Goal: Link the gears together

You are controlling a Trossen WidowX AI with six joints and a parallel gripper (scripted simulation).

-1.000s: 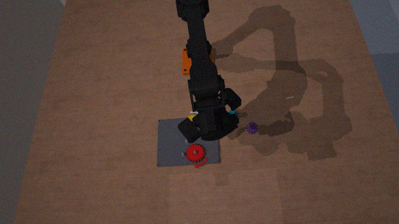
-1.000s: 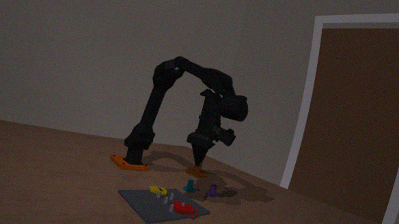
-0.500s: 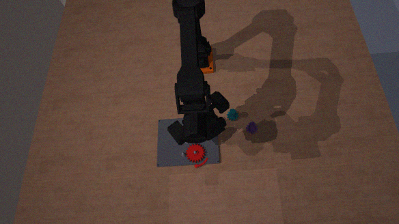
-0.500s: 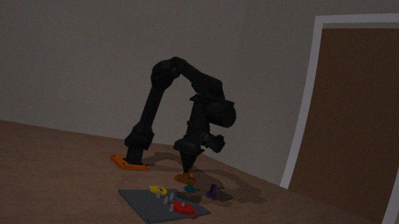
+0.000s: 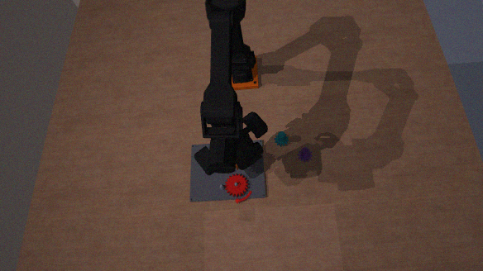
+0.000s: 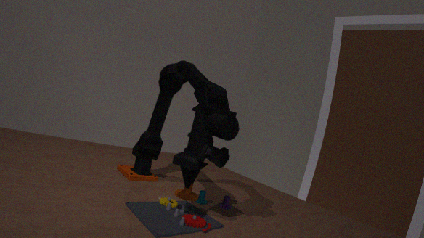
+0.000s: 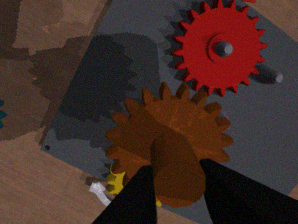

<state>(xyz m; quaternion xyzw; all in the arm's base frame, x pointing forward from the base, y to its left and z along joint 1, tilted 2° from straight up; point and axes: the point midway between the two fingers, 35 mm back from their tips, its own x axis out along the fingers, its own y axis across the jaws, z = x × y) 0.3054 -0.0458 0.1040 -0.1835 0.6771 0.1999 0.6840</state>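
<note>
My gripper [image 6: 188,186] [image 7: 176,172] is shut on the stem of the large orange gear [image 6: 186,194] [image 7: 175,117], holding it above the grey board [image 5: 203,192] [image 6: 143,213] [image 7: 260,122]. The red gear [image 5: 241,188] [image 6: 196,222] [image 7: 200,45] sits on its peg. The yellow gear [image 6: 167,202] [image 7: 116,182] is mostly hidden under the orange gear in the wrist view and hidden by the arm in the top view. Beside the red gear is an empty peg [image 5: 222,186] [image 6: 182,221] [image 7: 279,78]. Other bare pegs show in the exterior view.
A teal gear [image 5: 281,139] [image 6: 202,199] and a purple gear [image 5: 305,154] [image 6: 226,202] stand on the table right of the board. The red arrow [image 5: 245,197] [image 6: 207,228] lies by the red gear, the white arrow [image 7: 102,194] by the yellow one.
</note>
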